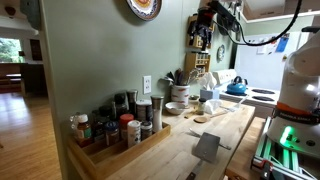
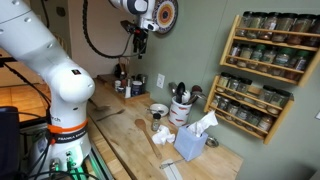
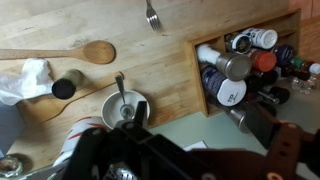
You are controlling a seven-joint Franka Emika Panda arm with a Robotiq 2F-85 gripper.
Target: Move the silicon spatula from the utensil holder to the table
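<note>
The utensil holder is a pale crock standing by the wall on the table. It shows in both exterior views. Dark utensil handles stick out of its top. The silicon spatula cannot be picked out among them. My gripper hangs high above the countertop near the wall plate, far from the holder and holding nothing that I can see. It also shows in an exterior view. In the wrist view only dark gripper parts fill the bottom, so its jaws are unclear.
A low pale bowl holds a spoon. A wooden spoon, a fork and a small dark cylinder lie nearby. A wooden tray of spice jars, a flat grey piece, a tissue box and a wall spice rack are around.
</note>
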